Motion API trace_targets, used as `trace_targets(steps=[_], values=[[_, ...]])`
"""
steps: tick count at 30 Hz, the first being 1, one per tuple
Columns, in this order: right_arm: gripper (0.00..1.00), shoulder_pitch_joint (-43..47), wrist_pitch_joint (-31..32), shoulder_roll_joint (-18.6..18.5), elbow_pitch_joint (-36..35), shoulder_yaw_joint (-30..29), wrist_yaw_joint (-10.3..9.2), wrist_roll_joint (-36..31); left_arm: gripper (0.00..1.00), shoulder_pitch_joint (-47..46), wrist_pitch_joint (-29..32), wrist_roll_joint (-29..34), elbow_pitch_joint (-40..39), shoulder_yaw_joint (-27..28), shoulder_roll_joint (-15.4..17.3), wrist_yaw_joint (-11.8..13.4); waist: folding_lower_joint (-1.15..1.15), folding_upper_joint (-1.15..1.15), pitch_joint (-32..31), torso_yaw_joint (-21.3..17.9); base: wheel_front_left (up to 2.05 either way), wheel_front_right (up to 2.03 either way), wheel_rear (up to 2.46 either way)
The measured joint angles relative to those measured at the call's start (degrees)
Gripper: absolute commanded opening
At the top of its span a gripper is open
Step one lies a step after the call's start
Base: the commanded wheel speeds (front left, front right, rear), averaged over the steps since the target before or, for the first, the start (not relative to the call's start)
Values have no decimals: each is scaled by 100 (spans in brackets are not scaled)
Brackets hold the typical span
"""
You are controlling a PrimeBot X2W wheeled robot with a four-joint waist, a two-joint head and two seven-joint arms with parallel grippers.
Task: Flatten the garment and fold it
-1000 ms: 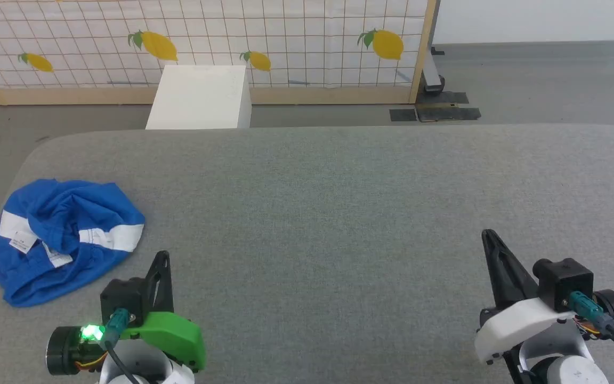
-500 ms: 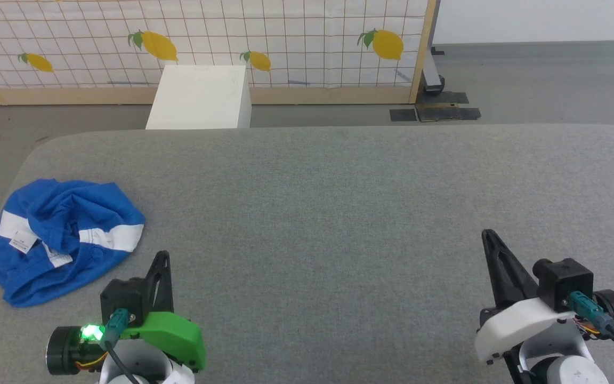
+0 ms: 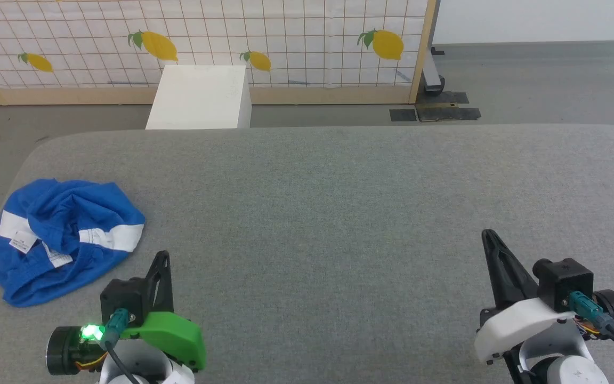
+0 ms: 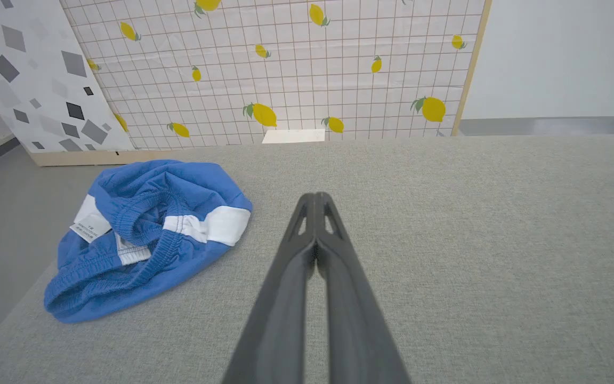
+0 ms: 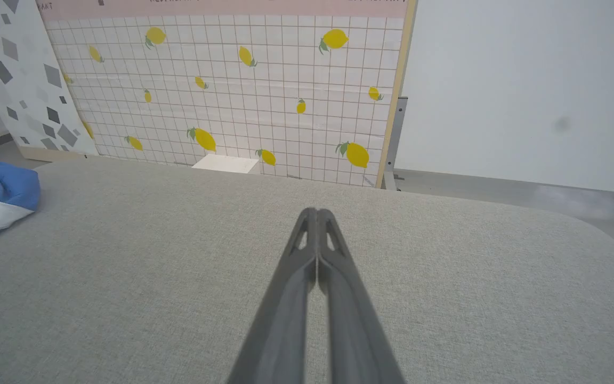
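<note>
The left gripper [image 4: 315,201], long dark fingers [image 4: 285,298] pressing together on nothing, is hovering over the grey fabric-covered table [image 3: 339,202]; the right gripper [image 5: 315,214] is matching it, well apart. The crumpled bright blue shorts [image 3: 67,234] with a white stripe are lying near the left gripper, by the table's left edge, untouched. Flattening is seemingly not yet beginning; the next move is calling for parted fingers reaching the waistband [image 4: 142,213].

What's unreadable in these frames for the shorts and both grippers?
- The garment: bunched in a heap; its own folds hide the leg openings and any lettering, head and left wrist views.
- The tags: print too small to read, left wrist view.
- Right wrist view: the left edge cuts off most of the garment.
- The left gripper and right gripper, both shut: the tips are clearly off the grey surface.
</note>
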Motion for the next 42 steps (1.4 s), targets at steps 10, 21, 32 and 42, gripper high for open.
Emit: trace_targets(steps=[10, 21, 32, 42], values=[[0, 0, 0, 0, 0, 0, 0, 0, 0, 0, 0, 0, 0, 0, 0, 0, 0, 0, 0, 0, 0, 0, 0], [0, 0, 0, 0, 0, -1, 0, 0, 0, 0, 0, 0, 0, 0, 0, 0, 0, 0, 0, 0, 0, 0, 0], [100, 0, 0, 0, 4, -5, -5, 1, 100, 4, 0, -2, 1, -20, 0, 0, 0, 0, 0, 0, 0, 0, 0], [100, 0, -60, 0, 18, -32, -5, -42, 100, 3, -71, -5, 79, -94, 0, 3, 0, 0, 0, -1, 0, 0, 0]])
